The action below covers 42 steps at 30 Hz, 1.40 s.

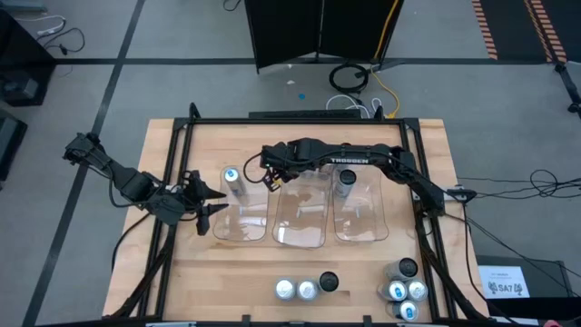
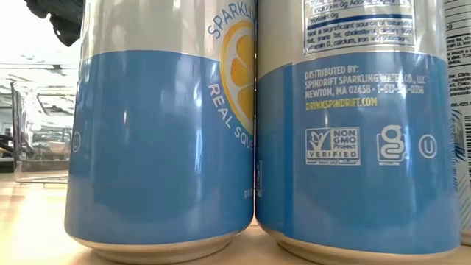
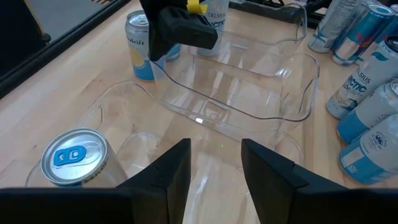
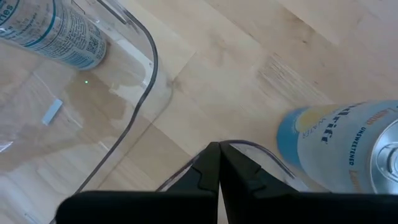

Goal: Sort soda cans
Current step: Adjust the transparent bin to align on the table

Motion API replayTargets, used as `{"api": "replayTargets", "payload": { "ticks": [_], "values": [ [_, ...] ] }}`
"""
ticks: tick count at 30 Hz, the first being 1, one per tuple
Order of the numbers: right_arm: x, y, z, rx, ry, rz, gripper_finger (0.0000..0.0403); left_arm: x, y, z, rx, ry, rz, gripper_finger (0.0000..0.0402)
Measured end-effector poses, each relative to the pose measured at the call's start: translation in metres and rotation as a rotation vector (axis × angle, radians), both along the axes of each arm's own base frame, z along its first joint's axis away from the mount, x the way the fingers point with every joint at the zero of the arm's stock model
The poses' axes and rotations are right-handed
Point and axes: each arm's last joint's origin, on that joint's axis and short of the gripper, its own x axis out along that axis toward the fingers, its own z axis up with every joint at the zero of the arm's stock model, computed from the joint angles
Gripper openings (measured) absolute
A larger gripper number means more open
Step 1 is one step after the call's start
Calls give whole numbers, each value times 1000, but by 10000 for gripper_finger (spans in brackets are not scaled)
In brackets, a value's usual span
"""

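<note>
Three clear trays stand side by side mid-table: left (image 1: pixel 241 218), middle (image 1: pixel 301 218), right (image 1: pixel 361 216). A blue-tabbed soda can (image 3: pixel 73 155) stands upright in the left tray's far end, and a dark-topped can (image 1: pixel 345 182) stands in the right tray. A blue-and-yellow can (image 4: pixel 339 149) stands on the wood beside my right gripper (image 4: pixel 219 165), which is shut, empty and pointing steeply down over the middle tray's far left corner (image 1: pixel 270 180). My left gripper (image 3: pixel 214 168) hovers open at the left tray's left side (image 1: pixel 207 204), with nothing between its fingers.
Three cans (image 1: pixel 307 289) stand in a row at the near edge, and several more (image 1: pixel 404 289) cluster at the near right corner. Two blue-and-silver cans (image 2: pixel 162 147) fill the low view. A black frame rail (image 1: pixel 177 154) borders the table's left side.
</note>
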Motion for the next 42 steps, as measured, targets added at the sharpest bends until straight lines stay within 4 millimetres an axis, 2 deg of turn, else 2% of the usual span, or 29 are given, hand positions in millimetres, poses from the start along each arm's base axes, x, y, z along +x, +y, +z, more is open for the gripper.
{"api": "replayTargets", "payload": {
  "ticks": [8, 24, 33, 42],
  "values": [
    [-1, 8, -1, 15, 10, -20, 0, 0, 0, 0, 0, 0, 0, 151],
    [4, 1, 2, -63, -33, 16, 0, 0, 0, 0, 0, 0, 0, 151],
    [-9, 10, 8, -31, 39, -56, 0, 0, 0, 0, 1, 1, 0, 151],
    [-3, 14, -5, -28, 53, -39, 0, 0, 0, 0, 4, 6, 0, 151]
  ]
}}
